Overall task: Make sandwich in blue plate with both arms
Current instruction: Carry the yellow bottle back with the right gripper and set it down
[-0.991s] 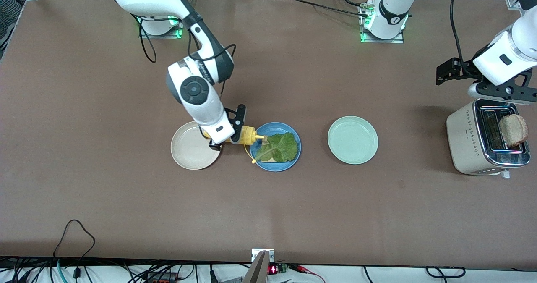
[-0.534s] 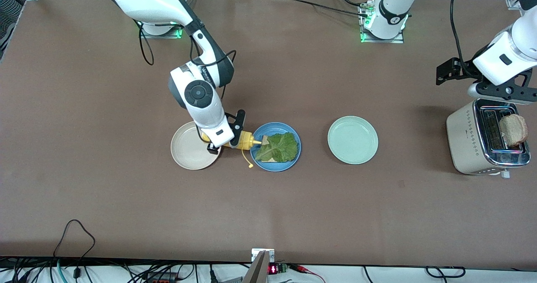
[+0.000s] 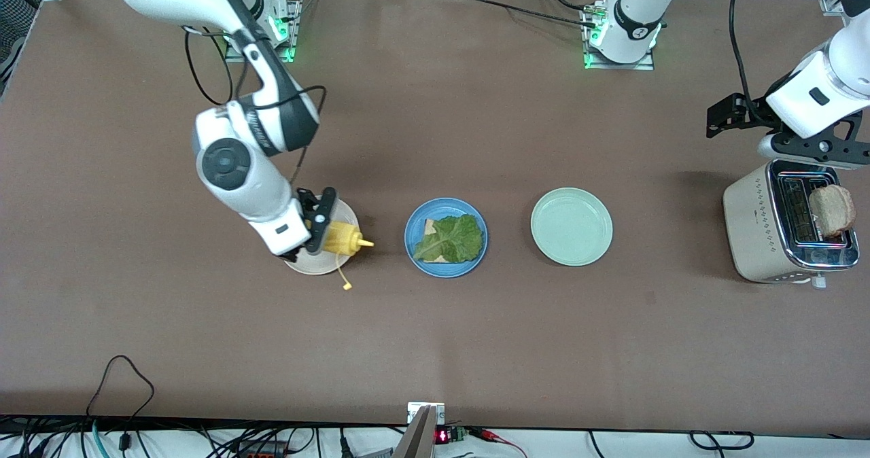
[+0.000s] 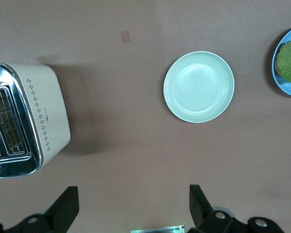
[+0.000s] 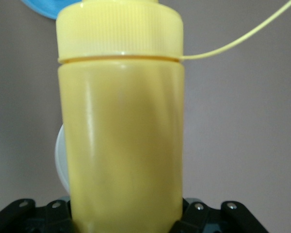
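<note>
The right gripper (image 3: 325, 230) is pinching a yellow bottle (image 3: 342, 239) and holds it over the cream plate (image 3: 316, 265). The bottle lies on its side, and its tip points toward the blue plate (image 3: 445, 266). A thin yellow strap (image 3: 342, 276) hangs down from the bottle's cap. In the right wrist view the bottle (image 5: 121, 121) fills most of the picture. The blue plate sits on the desk (image 3: 476, 336) near the cream plate, toward the left arm's end. On the blue plate lies a green lettuce leaf (image 3: 450, 238), and a corner of toast (image 3: 429, 225) peeks out from under it. I think there is just one slice there, but the leaf hides most of it. A mint plate (image 3: 571, 226) sits beside the blue plate, farther toward the left arm's end. Well past the mint plate stands a toaster (image 3: 788, 232) with a slice of bread (image 3: 831, 210) sticking out of it. The left gripper (image 4: 131, 208) waits up over the toaster's edge with its fingers spread wide and nothing in them.
</note>
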`<state>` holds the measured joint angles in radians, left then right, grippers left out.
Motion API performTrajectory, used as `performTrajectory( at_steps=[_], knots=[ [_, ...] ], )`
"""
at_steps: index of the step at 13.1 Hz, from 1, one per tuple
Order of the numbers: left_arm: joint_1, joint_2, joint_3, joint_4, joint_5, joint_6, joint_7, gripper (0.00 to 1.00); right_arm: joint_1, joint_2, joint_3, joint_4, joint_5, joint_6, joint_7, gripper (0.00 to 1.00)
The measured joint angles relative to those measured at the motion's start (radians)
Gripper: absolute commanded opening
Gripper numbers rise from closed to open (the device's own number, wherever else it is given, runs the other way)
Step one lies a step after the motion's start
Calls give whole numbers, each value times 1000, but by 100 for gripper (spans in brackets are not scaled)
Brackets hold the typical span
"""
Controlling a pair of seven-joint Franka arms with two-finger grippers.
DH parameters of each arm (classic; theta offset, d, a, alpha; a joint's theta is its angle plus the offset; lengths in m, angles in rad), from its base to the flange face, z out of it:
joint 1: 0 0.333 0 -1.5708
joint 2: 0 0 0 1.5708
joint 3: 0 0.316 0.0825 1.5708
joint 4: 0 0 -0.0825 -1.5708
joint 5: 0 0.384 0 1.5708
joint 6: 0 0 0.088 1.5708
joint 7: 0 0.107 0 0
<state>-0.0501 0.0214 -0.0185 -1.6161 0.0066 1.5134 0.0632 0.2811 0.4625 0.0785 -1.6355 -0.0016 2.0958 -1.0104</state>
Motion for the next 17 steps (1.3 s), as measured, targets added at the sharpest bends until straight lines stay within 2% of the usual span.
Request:
performTrajectory(
  at_steps=[4,9,12,15,17],
  knots=[
    [0,0,0,0,0,0,0,100,-210,-88,1,-4,194,-149,-366,0],
    [0,2,0,0,0,1,0,100,-503,-94,1,-29,408,-306,-831,0],
    [0,3,-1,0,0,1,0,100,-658,-65,2,-74,532,-376,-1068,0],
    [0,5,-1,0,0,1,0,100,-780,9,7,-92,631,-442,-1248,0],
    [0,11,-1,0,0,2,0,100,-871,80,48,-96,691,-482,-1320,0]
  ],
)
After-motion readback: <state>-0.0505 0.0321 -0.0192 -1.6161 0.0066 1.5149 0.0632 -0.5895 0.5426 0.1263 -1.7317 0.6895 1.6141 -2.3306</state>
